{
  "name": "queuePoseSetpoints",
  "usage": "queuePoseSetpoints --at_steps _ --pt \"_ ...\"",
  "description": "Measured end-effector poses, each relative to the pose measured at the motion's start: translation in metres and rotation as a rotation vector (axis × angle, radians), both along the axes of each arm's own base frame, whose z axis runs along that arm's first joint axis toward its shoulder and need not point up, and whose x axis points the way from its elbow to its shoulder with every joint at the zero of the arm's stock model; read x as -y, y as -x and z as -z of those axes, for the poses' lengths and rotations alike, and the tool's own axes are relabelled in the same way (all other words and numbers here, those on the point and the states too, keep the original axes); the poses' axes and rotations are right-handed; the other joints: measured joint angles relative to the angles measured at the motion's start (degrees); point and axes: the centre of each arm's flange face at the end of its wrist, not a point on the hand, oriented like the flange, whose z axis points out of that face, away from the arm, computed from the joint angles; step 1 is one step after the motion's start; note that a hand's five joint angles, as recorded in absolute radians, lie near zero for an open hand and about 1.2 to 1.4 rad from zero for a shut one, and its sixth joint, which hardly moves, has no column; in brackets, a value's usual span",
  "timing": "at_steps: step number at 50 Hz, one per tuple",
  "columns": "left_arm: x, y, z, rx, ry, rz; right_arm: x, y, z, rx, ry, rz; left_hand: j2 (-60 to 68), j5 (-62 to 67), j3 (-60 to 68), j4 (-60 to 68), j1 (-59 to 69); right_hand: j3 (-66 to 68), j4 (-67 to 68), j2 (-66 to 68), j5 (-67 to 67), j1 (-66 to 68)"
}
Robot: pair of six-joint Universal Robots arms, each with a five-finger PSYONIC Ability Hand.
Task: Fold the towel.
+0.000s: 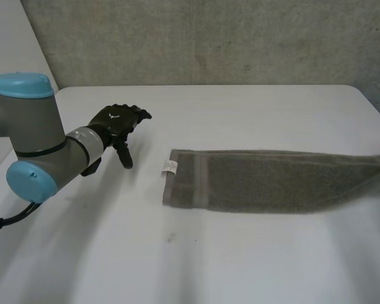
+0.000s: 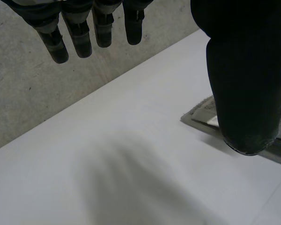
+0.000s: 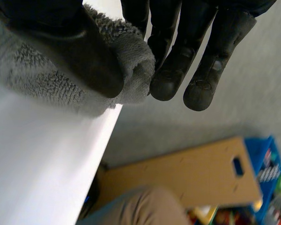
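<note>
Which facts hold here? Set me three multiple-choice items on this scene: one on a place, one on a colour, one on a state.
1. Where is the white label?
A. At the towel's end nearest the left hand
B. At the towel's middle
C. On the bare table, apart from the towel

2. What colour is the towel?
A. Blue
B. Grey-brown
C. Red

3. What is the right hand doing?
A. Lying open and flat on the table
B. Curled, holding nothing
C. Pinching the towel

Answers:
1. A: the head view shows the label on the towel's end that faces the left hand.
2. B: the towel is grey-brown in the head and right wrist views.
3. C: the right wrist view shows a fold of towel pinched between thumb and fingers at the table's edge.
</note>
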Motion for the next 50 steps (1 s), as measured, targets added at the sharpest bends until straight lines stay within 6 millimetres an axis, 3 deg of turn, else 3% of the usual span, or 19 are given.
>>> queuePoseSetpoints --at_steps 4,8,13,16,21,23,26,30,34,36,38,45,46,50 --pt "-0.002 -0.001 -0.001 0.001 -0.001 0.0 0.002 -0.043 -0.027 0.006 0.086 -0.102 0.0 0.0 0.0 0.0 0.0 0.0 0.0 0.1 0.0 0.0" --pt "-0.004 -0.002 -0.003 0.001 -0.001 -0.001 -0.008 -0.111 -0.053 0.034 0.173 -0.263 0.0 0.0 0.0 0.0 0.0 0.0 0.0 0.7 0.0 0.1" --pt "-0.007 -0.003 -0.004 0.0 0.001 -0.002 -0.044 -0.207 -0.068 0.073 0.229 -0.497 0.0 0.0 0.0 0.0 0.0 0.0 0.0 1.1 0.0 0.1" --pt "-0.008 -0.003 -0.004 -0.001 0.004 -0.001 -0.079 -0.266 -0.058 0.09 0.21 -0.654 0.0 0.0 0.0 0.0 0.0 0.0 0.0 1.2 0.0 0.1" --pt "-0.009 -0.003 -0.004 -0.001 0.005 -0.002 -0.131 -0.326 -0.025 0.094 0.14 -0.834 0.0 0.0 0.0 0.0 0.0 0.0 0.0 1.2 0.0 0.1" --pt "-0.009 -0.003 -0.004 -0.001 0.004 -0.002 -0.156 -0.347 0.0 0.083 0.081 -0.91 0.0 0.0 0.0 0.0 0.0 0.0 0.0 1.2 0.0 0.1" --pt "-0.01 -0.003 -0.003 0.0 0.003 -0.001 -0.182 -0.364 0.03 0.064 0.013 -0.979 0.0 0.0 0.0 0.0 0.0 0.0 0.0 1.2 0.0 0.1" --pt "-0.01 -0.003 -0.002 0.001 0.0 0.0 -0.201 -0.373 0.053 0.047 -0.042 -1.024 0.0 0.0 0.0 0.0 0.0 -2.1 -3.0 -1.2 -2.4 -2.2" --pt "-0.01 -0.003 -0.001 0.001 -0.002 0.0 -0.207 -0.375 0.058 0.048 -0.055 -1.036 0.0 0.0 0.0 0.0 0.0 -27.5 -28.5 -28.3 -28.9 -29.3" --pt "-0.01 -0.003 -0.001 0.001 -0.002 0.0 -0.206 -0.375 0.049 0.062 -0.04 -1.03 0.0 0.0 0.0 0.0 0.0 -47.3 -48.2 -47.5 -49.7 -48.2" --pt "-0.01 -0.003 -0.001 0.001 -0.001 0.001 -0.205 -0.373 0.037 0.086 -0.019 -1.019 0.0 0.0 0.0 0.0 0.0 -58.9 -59.7 -58.2 -61.2 -58.8" --pt "-0.012 -0.001 -0.002 0.0 0.003 0.005 -0.193 -0.355 -0.01 0.217 0.032 -0.943 0.0 0.0 0.0 0.0 0.0 -61.9 -62.1 -60.8 -62.6 -62.3" --pt "-0.013 0.001 -0.003 -0.001 0.005 0.009 -0.186 -0.343 -0.023 0.275 0.035 -0.899 0.0 0.0 0.0 0.0 0.0 -61.9 -62.1 -60.8 -62.6 -62.3" --pt "-0.017 0.006 -0.004 -0.003 0.008 0.024 -0.172 -0.315 -0.042 0.378 0.028 -0.807 0.0 0.0 0.0 0.0 0.0 -61.9 -62.1 -60.8 -62.6 -62.3"
